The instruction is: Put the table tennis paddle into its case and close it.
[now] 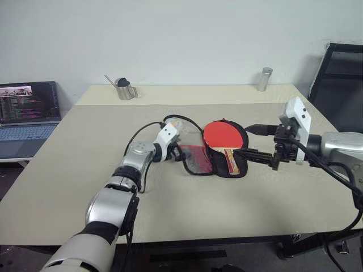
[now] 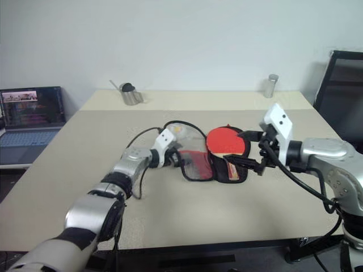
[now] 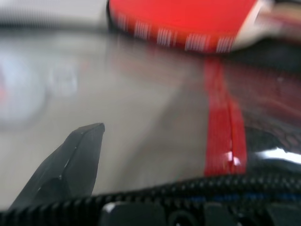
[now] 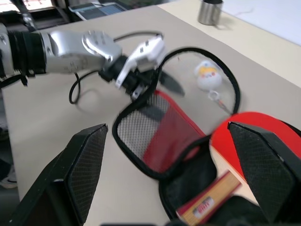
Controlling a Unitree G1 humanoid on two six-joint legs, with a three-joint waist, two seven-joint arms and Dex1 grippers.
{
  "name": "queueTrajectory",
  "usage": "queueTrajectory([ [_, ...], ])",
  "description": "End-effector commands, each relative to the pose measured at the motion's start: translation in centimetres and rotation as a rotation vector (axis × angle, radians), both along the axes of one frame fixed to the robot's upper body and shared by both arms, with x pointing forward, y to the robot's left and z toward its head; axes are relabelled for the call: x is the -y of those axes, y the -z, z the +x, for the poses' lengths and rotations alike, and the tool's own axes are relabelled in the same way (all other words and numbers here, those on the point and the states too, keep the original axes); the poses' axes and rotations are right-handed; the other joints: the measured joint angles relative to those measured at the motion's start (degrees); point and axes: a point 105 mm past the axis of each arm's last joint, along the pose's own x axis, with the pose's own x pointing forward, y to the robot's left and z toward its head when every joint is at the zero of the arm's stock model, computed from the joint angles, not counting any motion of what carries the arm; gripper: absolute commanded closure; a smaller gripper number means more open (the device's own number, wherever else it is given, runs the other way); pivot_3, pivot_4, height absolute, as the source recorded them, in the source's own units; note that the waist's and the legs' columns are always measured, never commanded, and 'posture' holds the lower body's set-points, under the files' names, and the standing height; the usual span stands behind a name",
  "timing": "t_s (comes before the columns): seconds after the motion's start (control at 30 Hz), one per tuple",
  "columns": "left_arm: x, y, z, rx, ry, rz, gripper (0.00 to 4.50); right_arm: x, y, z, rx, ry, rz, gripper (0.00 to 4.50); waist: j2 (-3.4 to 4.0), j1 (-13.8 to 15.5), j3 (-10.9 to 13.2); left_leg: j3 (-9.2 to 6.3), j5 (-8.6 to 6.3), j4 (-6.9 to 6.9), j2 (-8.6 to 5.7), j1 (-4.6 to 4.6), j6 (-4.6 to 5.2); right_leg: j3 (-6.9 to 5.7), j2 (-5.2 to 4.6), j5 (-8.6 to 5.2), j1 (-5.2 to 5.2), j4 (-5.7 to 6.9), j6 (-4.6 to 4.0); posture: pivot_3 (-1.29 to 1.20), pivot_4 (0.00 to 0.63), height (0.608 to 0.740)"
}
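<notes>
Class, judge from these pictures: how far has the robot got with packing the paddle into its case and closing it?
Done: the table tennis paddle already lies on the case, which is unzipped. In hand: the open left gripper is at the edge of the raised mesh flap; the open right gripper hovers by the handle, holding nothing. Left: folding the flap over and zipping it shut.

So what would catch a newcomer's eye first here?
The round red-faced wooden-handled paddle at the table's middle, lying on the open black fabric zip case, its red mesh flap folded out toward the robot's left. An open pincer flanks it each side: left pincer at the flap, right pincer beside the handle.
</notes>
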Motion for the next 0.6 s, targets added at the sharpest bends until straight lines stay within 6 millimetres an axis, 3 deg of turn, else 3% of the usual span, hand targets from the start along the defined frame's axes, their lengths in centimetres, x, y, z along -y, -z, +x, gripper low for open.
queueTrajectory([
  [0.03,2.9,-4.2,0.0,0.101,0.097,-0.071,0.00,0.8,-1.6,-1.0,0.074,0.017,-0.001,0.01,0.00,0.1,0.0,0.00,0.00,0.00,-0.01,0.00,0.00,0.00,0.00,0.00,0.00,0.00,0.00,0.00,0.150,0.740],
  [0.13,5.2,-4.9,-0.4,0.113,0.151,-0.086,0.00,1.5,-1.6,-1.2,0.077,0.051,-0.006,0.01,-0.01,0.2,0.0,0.00,0.00,0.01,-0.02,-0.01,0.00,0.00,-0.01,0.00,0.02,-0.03,0.00,0.00,0.150,0.740],
  [0.33,9.0,-3.7,-1.1,0.084,0.200,-0.085,0.00,2.1,-1.8,-1.4,0.085,0.085,-0.010,0.01,-0.02,-0.1,0.0,0.02,-0.01,0.03,-0.01,0.01,0.01,0.02,0.00,0.00,0.02,-0.01,0.00,0.00,0.150,0.740],
  [0.6,10.4,-2.7,-1.4,0.056,0.184,-0.120,0.00,2.2,-1.2,-1.4,0.071,0.107,-0.010,0.01,-0.04,-0.2,0.0,0.02,-0.01,0.03,-0.01,0.03,0.01,0.03,0.00,0.00,0.02,0.00,0.00,0.00,0.150,0.740],
])
